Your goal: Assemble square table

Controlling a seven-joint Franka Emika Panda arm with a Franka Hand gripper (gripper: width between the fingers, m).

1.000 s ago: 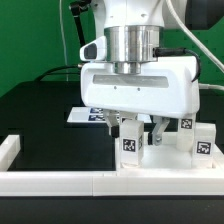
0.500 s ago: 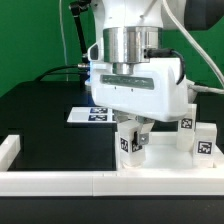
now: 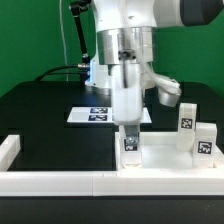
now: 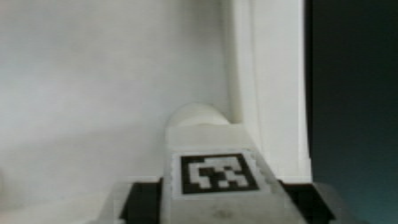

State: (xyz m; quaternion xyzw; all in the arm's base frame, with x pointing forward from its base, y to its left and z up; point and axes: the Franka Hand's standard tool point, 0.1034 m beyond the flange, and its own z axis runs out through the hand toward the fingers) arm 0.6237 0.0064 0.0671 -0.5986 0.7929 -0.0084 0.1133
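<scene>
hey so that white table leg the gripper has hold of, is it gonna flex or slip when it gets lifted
Probably neither. The table leg looks like a short, thick plastic post, so likely stiff and light. The gripper clamps it near the top, with flat tagged faces that should resist slipping. Set down upright, its narrow base might let it tip.

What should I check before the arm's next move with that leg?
1. Gripper closed on a leg: ok; the wrist view shows fingers flanking the tagged leg.
2. Leg upright: ok.
3. Leg over the square tabletop: ok.
4. Leg seated in a hole: cannot tell.
5. Other legs at the exterior view's right stand apart from the gripper: ok.
</scene>
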